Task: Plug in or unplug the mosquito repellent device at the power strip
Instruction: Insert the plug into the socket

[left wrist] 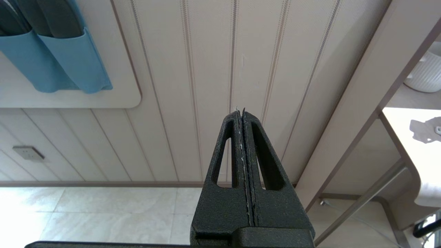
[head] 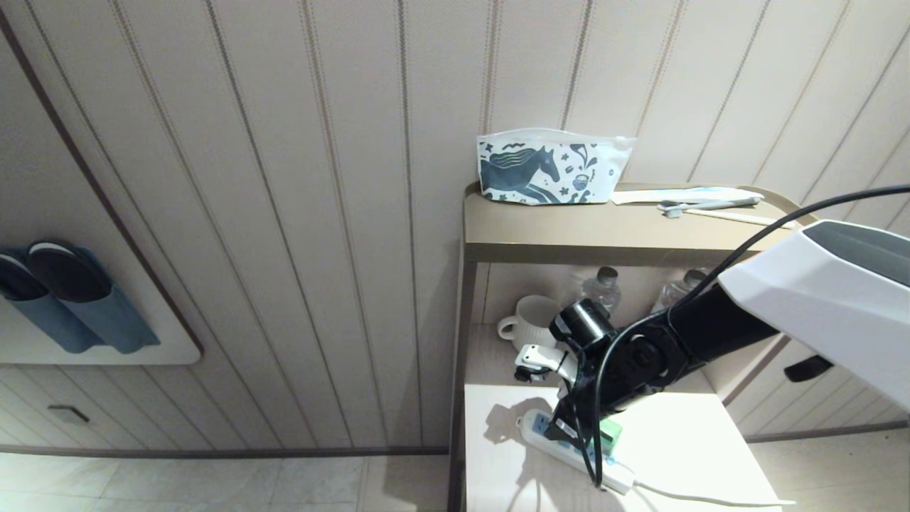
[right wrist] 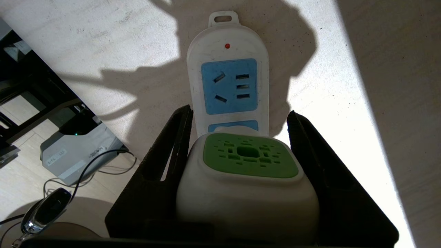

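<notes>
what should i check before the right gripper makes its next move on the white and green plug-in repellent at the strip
1. Right gripper astride the white repellent device with the green vented top: ok.
2. Fingers pressing its sides: cannot tell, a sliver of gap shows on each side.
3. Device on the long white power strip with light-blue sockets: ok, sitting over the second socket face.
4. Prongs fully seated: cannot tell, hidden under the body.
5. Strip's red light on: ok.
6. Left gripper out of the way: ok, shut, facing the wall.
</notes>
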Robot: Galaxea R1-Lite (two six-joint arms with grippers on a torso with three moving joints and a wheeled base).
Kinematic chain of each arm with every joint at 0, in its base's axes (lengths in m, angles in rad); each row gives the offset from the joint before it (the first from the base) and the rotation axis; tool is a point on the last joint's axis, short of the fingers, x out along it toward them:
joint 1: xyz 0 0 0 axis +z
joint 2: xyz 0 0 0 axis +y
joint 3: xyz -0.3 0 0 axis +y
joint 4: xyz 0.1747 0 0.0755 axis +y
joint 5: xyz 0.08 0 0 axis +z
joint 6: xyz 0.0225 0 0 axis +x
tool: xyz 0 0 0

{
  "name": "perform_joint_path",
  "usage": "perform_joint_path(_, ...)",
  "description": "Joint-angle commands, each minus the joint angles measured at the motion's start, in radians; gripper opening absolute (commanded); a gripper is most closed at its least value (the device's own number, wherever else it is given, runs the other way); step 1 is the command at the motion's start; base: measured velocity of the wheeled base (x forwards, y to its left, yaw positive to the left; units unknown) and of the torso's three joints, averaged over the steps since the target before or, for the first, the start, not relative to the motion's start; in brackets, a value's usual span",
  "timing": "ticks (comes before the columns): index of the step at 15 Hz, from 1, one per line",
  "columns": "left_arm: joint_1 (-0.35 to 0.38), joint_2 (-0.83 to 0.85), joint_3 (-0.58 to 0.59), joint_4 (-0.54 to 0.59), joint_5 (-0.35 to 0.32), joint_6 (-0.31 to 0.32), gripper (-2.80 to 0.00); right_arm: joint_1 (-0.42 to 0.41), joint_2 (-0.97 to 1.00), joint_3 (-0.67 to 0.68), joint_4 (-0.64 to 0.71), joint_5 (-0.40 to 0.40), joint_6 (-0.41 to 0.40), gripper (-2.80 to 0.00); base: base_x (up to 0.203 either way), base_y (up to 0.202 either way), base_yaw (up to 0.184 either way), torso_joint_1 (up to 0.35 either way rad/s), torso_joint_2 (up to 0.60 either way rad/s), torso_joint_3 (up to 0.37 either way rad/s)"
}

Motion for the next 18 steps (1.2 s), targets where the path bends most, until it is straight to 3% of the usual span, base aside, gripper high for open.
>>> perform_joint_path(1, -0.001, 0.001, 0.000, 0.000, 0.000, 0.000, -2.80, 0.001, 0.004, 0.001, 0.000, 0.001, -0.003, -2.80, 0.000, 0.000, 0.000, 0.000, 0.00, 0.000)
perform_joint_path(10, 0.000, 0.001, 0.000, 0.000, 0.000, 0.000, -2.80, -0.011, -0.018, 0.039, -0.008, 0.002, -0.002, -2.80, 0.000, 0.000, 0.000, 0.000, 0.00, 0.000)
perform_joint_path(14, -0.001, 0.001, -0.002, 0.000, 0.000, 0.000, -2.80, -0.013, -0.025, 0.130, -0.131, 0.001, 0.002, -2.80, 0.000, 0.000, 0.000, 0.000, 0.00, 0.000)
perform_joint_path(18, -0.001, 0.001, -0.002, 0.000, 0.000, 0.000, -2.80, -0.020, -0.050, 0.150, -0.136, 0.003, 0.011, -2.80, 0.000, 0.000, 0.000, 0.000, 0.00, 0.000)
